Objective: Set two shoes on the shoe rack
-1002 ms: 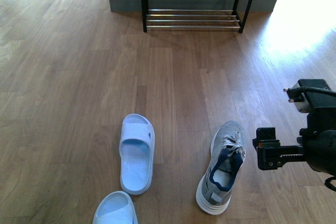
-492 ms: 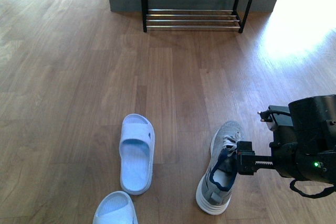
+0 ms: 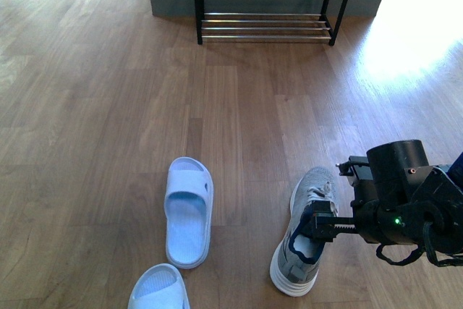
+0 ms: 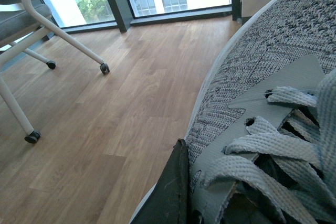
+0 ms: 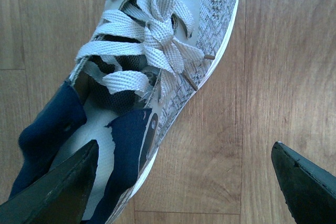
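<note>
One grey sneaker [image 3: 304,240] lies on the wood floor at the front right, toe pointing away. My right gripper [image 3: 320,226] hovers over it, open. In the right wrist view the right gripper [image 5: 184,148] straddles the grey sneaker's [image 5: 173,40] side: one finger is over the navy lining, the other over bare floor. The right side of the left wrist view is filled by a second grey sneaker [image 4: 273,66], and my left gripper [image 4: 210,203] is shut on it beside the laces. One dark finger [image 4: 176,182] presses its knit side. The shoe rack [image 3: 268,1] stands at the far wall. The left arm is outside the front view.
Two light-blue slides lie at the front left, one whole [image 3: 188,211] and one cut off by the frame edge [image 3: 159,291]. A white-legged chair on castors [image 4: 52,30] stands near glass windows in the left wrist view. Sun glare falls on the floor at the right.
My right arm has swung left and lower, from beside the floor sneaker to over its opening. The shoes and slides have not moved.
</note>
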Tool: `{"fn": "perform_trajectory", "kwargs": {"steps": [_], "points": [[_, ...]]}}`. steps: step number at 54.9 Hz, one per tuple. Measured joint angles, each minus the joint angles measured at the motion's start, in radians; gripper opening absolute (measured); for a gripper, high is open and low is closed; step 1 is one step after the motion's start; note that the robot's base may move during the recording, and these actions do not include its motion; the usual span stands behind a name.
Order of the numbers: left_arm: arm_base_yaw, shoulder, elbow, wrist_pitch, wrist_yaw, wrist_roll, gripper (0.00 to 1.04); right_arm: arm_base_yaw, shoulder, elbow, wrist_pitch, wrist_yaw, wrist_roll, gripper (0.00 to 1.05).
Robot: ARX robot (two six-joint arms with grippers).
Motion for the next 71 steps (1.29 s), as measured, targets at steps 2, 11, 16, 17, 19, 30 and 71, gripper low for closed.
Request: {"fn": "perform_trajectory", "kwargs": {"steps": [2,11,16,17,19,30,71], "points": [[0.000,0.000,0.000,0.000,0.000,0.000,0.02,-0.002,0.010,0.010,-0.003,0.000,0.000,0.95],[0.000,0.000,0.000,0.000,0.000,0.000,0.02,-0.014,0.075,0.081,-0.033,0.005,0.008,0.95],[0.000,0.000,0.000,0.000,0.000,0.000,0.02,-0.028,0.123,0.145,-0.045,0.013,0.024,0.95],[0.000,0.000,0.000,0.000,0.000,0.000,0.02,-0.031,0.129,0.154,-0.046,0.017,0.028,0.95],[0.000,0.000,0.000,0.000,0.000,0.000,0.02,-0.034,0.140,0.173,-0.051,0.027,0.036,0.92],[0.000,0.000,0.000,0.000,0.000,0.000,0.02,-0.041,0.161,0.230,-0.087,0.059,0.056,0.67],[0.000,0.000,0.000,0.000,0.000,0.000,0.02,-0.125,0.092,0.103,-0.003,0.150,-0.060,0.01]]}}
